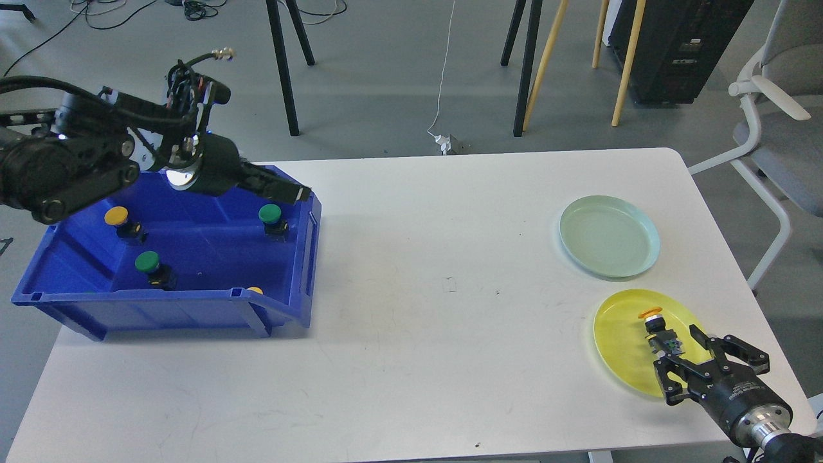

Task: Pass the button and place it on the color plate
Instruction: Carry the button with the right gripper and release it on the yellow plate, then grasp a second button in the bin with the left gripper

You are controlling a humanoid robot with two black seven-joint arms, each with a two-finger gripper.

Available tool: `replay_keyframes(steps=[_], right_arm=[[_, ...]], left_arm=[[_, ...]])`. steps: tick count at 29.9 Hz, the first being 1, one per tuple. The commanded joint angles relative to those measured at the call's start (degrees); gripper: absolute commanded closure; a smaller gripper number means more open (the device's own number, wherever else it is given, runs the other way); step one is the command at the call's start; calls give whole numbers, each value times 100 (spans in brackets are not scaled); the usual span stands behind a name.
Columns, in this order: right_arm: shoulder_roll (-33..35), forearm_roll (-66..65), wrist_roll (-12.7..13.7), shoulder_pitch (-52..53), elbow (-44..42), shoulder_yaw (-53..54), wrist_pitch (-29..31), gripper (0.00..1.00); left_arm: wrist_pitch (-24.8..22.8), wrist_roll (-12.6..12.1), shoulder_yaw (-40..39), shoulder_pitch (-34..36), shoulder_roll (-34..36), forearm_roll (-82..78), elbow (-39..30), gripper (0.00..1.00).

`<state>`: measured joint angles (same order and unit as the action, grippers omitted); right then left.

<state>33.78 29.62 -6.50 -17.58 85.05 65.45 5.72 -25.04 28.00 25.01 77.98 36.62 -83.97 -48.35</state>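
Note:
A yellow-capped button (654, 320) lies on the yellow plate (620, 337) at the front right of the white table. My right gripper (685, 357) is open just to the front right of the button, its fingers spread on either side of the button's black base and apart from the cap. My left gripper (286, 190) hangs over the back right corner of the blue bin (193, 315). It looks dark and I cannot tell its fingers apart. It holds nothing that I can see.
The bin holds two green buttons (270, 213) (148, 261), a yellow button (116, 217) and another yellow one (255, 290) half hidden by the front wall. A pale green plate (609, 236) lies behind the yellow plate. A chair stands to the right of the table.

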Motion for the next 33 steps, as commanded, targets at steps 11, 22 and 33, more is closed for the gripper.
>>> replay_keyframes(steps=[11, 22, 33], right_arm=[[384, -79, 62, 1291, 74, 706, 413, 3], [340, -97, 62, 1495, 109, 654, 685, 3], [375, -97, 62, 1486, 153, 654, 738, 3]], left_arm=[[368, 0, 74, -1039, 372, -805, 861, 3], [596, 0, 83, -1321, 284, -805, 1346, 5], [675, 0, 83, -1523, 3, -884, 1574, 24]])
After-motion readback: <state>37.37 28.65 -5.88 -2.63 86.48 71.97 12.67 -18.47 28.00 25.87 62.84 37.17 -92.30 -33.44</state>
